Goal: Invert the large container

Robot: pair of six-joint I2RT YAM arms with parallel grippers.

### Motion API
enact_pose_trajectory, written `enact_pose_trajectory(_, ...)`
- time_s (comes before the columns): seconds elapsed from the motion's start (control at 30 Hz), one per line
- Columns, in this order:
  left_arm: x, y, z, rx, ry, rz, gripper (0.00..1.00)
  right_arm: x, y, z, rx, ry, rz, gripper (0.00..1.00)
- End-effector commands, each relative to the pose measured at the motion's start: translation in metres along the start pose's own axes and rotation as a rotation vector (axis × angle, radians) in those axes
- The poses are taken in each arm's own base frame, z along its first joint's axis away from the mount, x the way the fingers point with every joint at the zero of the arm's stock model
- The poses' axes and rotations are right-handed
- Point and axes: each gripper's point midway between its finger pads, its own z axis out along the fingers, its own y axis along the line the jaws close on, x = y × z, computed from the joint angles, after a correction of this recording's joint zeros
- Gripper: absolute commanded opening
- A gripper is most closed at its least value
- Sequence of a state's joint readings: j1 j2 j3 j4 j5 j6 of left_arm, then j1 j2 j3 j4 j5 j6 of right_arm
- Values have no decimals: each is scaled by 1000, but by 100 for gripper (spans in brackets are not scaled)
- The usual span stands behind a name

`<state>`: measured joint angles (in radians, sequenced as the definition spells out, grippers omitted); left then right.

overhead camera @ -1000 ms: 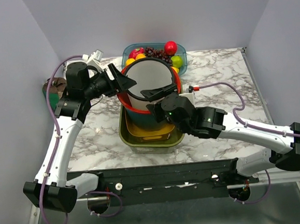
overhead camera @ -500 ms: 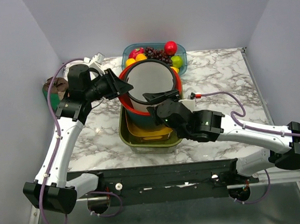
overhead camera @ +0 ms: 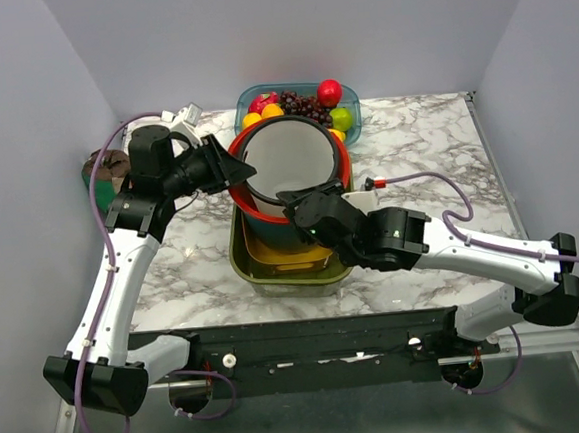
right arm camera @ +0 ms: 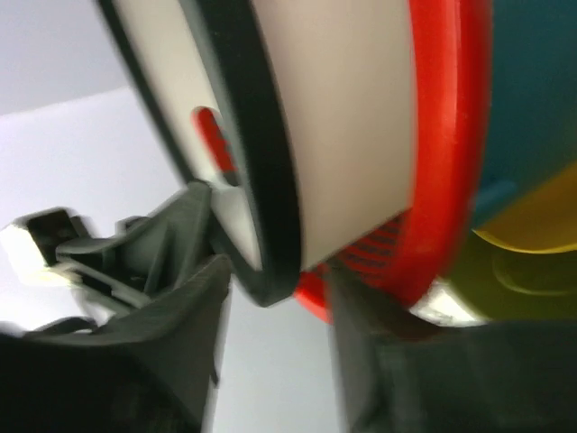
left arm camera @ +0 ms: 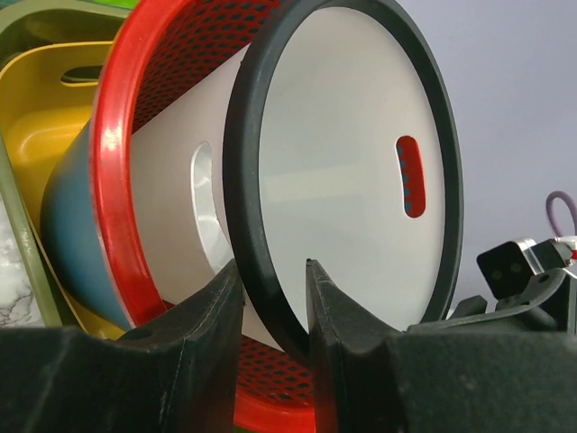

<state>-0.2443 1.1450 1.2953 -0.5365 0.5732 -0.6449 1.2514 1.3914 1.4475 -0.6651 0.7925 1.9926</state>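
Clamping the large container (left arm camera: 343,180) by its rim (left arm camera: 242,180), the left end effector (left arm camera: 270,271) risks a lopsided lift, since the right end effector (right arm camera: 270,271) only straddles it half-open.

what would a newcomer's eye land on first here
Nested tubs in the middle: a white container with a black rim sits inside a red mesh basket, over a teal bin and a yellow bin. The left claw pinches that rim from the left; the right claw straddles it from the near side. Behind sits a tray of bright fruit.
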Motion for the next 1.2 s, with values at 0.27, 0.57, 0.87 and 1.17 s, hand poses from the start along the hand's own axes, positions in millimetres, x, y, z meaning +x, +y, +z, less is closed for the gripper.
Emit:
enact_pose_trajectory(0.27,22,-20,-18,117,41,122,17,-23,-12,7,104,-137,333,53)
enact_pose_trajectory(0.57,20,-25,-22,130,33,145,11,-32,-4,5,60,-171,354,46)
enact_pose_trajectory(0.87,24,-26,-26,141,53,199,8,-32,-5,8,27,-156,362,15)
enact_pose_trajectory(1.17,14,-32,-36,128,-11,252,16,-37,12,2,-58,-161,293,1)
